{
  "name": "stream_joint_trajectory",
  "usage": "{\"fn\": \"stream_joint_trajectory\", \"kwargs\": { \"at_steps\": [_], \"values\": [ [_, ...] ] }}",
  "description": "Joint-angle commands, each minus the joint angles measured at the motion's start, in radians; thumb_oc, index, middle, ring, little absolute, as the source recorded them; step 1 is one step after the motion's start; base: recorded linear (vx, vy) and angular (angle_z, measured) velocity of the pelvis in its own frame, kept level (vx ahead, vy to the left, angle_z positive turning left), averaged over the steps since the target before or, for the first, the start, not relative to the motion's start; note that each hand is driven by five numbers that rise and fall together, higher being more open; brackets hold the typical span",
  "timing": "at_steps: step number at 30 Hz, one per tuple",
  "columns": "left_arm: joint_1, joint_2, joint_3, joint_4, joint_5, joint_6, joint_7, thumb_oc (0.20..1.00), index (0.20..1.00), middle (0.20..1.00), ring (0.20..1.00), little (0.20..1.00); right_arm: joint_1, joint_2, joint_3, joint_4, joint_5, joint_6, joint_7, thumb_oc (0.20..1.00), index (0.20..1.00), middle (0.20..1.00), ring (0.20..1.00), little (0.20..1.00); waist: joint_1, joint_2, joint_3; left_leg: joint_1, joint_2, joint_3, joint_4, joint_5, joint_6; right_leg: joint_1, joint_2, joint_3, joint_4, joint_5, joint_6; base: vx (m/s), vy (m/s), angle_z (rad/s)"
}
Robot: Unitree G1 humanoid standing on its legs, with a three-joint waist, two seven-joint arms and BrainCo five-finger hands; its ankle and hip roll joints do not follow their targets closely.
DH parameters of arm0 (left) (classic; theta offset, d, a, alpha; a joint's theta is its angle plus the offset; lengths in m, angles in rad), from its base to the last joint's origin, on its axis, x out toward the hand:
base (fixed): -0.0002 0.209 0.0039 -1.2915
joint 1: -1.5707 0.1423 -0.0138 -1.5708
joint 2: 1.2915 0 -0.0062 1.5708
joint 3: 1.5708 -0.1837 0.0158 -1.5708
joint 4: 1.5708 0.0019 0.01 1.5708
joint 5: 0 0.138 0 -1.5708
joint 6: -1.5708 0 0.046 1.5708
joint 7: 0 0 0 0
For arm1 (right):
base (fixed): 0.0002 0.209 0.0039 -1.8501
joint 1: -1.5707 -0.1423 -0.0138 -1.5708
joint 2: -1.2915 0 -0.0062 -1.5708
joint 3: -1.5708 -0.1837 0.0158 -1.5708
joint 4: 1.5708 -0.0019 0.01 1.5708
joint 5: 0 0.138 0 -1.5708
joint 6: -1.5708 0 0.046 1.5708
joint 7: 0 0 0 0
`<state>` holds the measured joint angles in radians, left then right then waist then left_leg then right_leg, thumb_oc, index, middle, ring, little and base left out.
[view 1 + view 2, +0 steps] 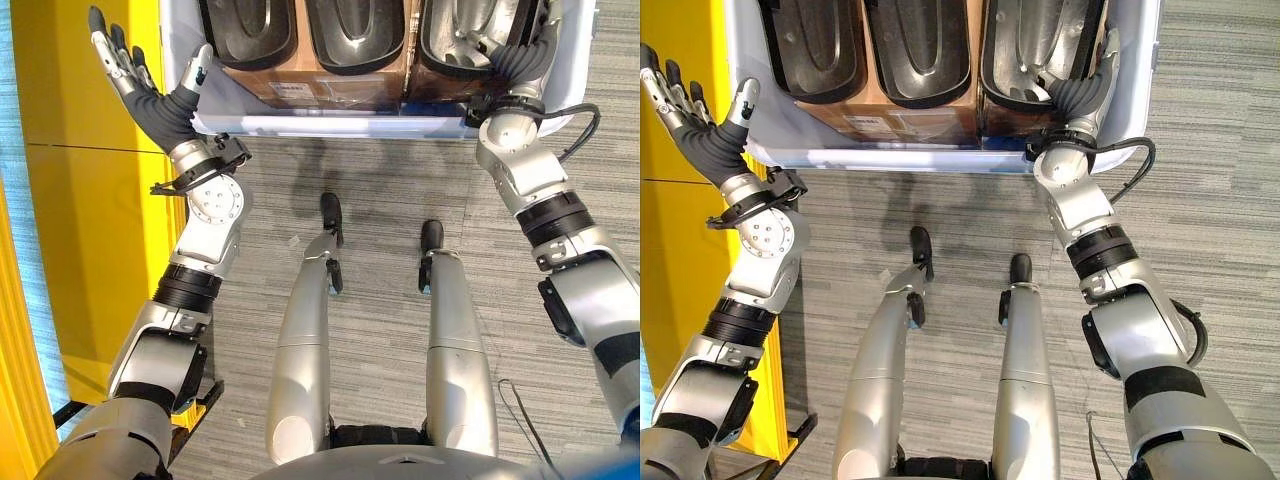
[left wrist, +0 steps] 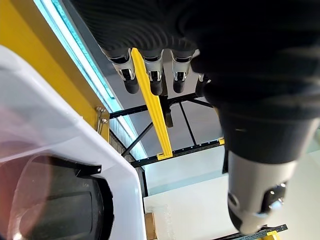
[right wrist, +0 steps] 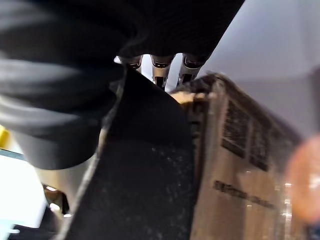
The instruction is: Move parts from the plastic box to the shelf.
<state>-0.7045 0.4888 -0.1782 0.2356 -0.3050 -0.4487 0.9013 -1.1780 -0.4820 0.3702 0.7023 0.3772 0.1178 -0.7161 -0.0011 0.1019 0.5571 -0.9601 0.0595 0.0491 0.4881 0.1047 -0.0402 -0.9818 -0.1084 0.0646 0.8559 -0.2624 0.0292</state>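
A pale plastic box (image 1: 330,125) lies ahead raised off the floor, holding three black moulded parts side by side in cardboard dividers: left (image 1: 248,30), middle (image 1: 355,35) and right (image 1: 465,35). My right hand (image 1: 520,60) reaches into the box, thumb inside the right part and fingers outside its rim. In the right wrist view that part's black edge (image 3: 145,165) runs between fingers (image 3: 159,70) and palm, beside cardboard (image 3: 240,165). My left hand (image 1: 150,100) is raised and open at the box's left wall, holding nothing; its fingers (image 2: 152,75) are straight.
A yellow shelf surface (image 1: 80,200) runs along my left side, close to the left arm. Grey carpet lies between me and the box. The left wrist view looks past the box's white rim (image 2: 60,135) to a yellow racking beam (image 2: 150,105).
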Motion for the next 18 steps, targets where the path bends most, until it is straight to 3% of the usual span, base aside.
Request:
{"fn": "stream_joint_trajectory", "kwargs": {
  "at_steps": [1,17,18],
  "values": [
    [-0.028,0.024,0.029,0.021,-0.018,-0.037,-0.012,1.0,1.0,1.0,1.0,1.0,0.048,-0.024,0.044,0.065,0.109,0.099,0.035,1.0,1.0,1.0,1.0,1.0,0.006,0.039,-0.037,0.025,-0.073,-0.021,0.064,-0.207,0.035,0.023,0.061,-0.042,-0.015,-0.036,-0.069,0.0,0.0,0.0],
    [-0.101,0.076,0.009,0.074,-0.101,0.003,-0.063,1.0,1.0,1.0,1.0,1.0,-0.051,-0.122,0.144,0.336,0.254,0.299,0.21,1.0,1.0,1.0,1.0,1.0,0.021,0.009,-0.037,0.018,-0.055,-0.021,0.067,-0.205,0.039,0.029,0.056,-0.064,-0.04,-0.011,-0.061,0.01,0.007,-0.01],
    [-0.111,0.086,0.009,0.073,-0.112,0.017,-0.067,1.0,1.0,1.0,1.0,1.0,-0.055,-0.129,0.156,0.352,0.261,0.307,0.239,0.922,0.922,0.922,0.922,0.922,0.023,0.004,-0.037,0.021,-0.053,-0.021,0.067,-0.206,0.04,0.036,0.054,-0.066,-0.047,-0.008,-0.06,0.06,0.027,-0.02]
  ]
}}
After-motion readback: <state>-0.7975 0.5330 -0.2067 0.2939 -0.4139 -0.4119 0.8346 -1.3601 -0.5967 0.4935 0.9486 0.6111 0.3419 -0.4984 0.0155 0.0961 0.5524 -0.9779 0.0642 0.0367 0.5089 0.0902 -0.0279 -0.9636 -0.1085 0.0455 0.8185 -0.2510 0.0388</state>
